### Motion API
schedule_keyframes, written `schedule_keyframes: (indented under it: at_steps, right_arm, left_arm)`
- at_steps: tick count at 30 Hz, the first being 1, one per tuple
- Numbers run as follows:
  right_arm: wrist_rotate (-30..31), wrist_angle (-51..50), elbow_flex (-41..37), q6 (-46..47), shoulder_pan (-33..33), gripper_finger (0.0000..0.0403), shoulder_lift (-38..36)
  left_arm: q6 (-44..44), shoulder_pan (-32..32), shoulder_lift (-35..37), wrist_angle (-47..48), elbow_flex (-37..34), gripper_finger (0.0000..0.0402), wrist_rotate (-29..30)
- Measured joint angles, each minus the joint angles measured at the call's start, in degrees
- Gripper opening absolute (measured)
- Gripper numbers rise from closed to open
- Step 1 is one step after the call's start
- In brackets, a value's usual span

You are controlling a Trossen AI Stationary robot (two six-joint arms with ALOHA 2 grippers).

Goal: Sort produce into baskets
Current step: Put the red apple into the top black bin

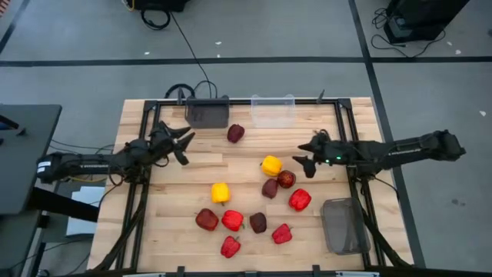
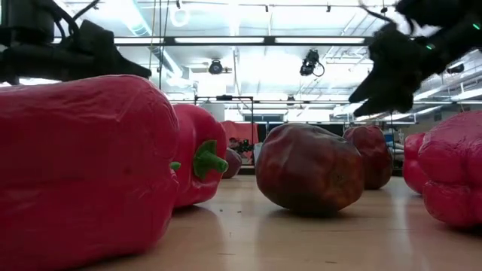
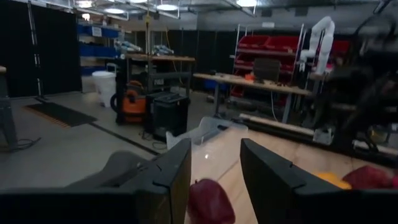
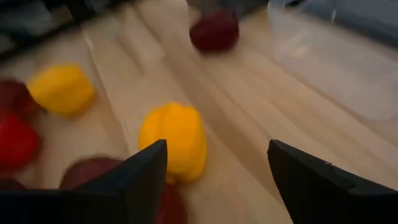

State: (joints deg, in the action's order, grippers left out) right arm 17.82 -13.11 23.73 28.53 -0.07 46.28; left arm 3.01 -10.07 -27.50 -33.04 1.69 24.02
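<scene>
Produce lies loose on the wooden table point(image 1: 154, 231): a maroon fruit point(image 1: 235, 133) near the far bins, two yellow peppers point(image 1: 270, 165) point(image 1: 221, 192), and several red peppers and maroon fruits, among them a red pepper point(image 1: 300, 200). My left gripper point(image 1: 184, 145) is open and empty, hovering left of the far maroon fruit point(image 3: 210, 202). My right gripper point(image 1: 304, 154) is open and empty, hovering just right of the yellow pepper point(image 4: 174, 140). The dark grey bin point(image 1: 207, 113) and the clear bin point(image 1: 273, 111) stand at the far edge. The mesh bin point(image 1: 344, 225) stands at the near right.
Black frame rails point(image 1: 350, 146) run along the table's left, right and far sides. In the low view a red pepper point(image 2: 83, 173) and a maroon fruit point(image 2: 309, 169) stand close before the camera. Bare wood lies at the table's left point(image 1: 154, 192).
</scene>
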Motion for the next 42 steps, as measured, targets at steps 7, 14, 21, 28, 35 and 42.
schedule_keyframes:
  at_steps: [7, 14, 21, 28, 35, 42]
  right_arm:
    - [-8.6, -17.0, 17.9, -1.8, 3.2, 0.0291, 16.9]
    - [-11.6, -27.0, 26.5, -3.6, 4.9, 0.0313, 28.0]
    - [-15.7, -29.5, 31.6, -5.7, 6.4, 0.0372, 34.2]
    - [-12.0, -32.3, 31.6, -6.6, 6.9, 0.0393, 41.7]
    - [-12.3, -30.0, 31.8, -6.9, 6.9, 0.0382, 47.1]
    - [-12.3, -32.0, 31.4, -6.2, 7.4, 0.0328, 43.8]
  left_arm:
    - [0.3, 0.0, -3.6, 0.0, 0.0, 0.0145, 0.0]
    - [1.9, 0.0, -6.7, 0.2, 0.0, 0.0145, -0.7]
    - [2.2, 0.0, -9.6, -0.2, 0.0, 0.0145, -0.7]
    - [3.2, 0.0, -11.3, -0.1, 0.0, 0.0145, -0.7]
    - [3.1, 0.0, -11.9, -0.4, 0.0, 0.0145, -0.7]
    - [1.6, 0.0, -11.9, -4.9, 0.0, 0.0145, 0.5]
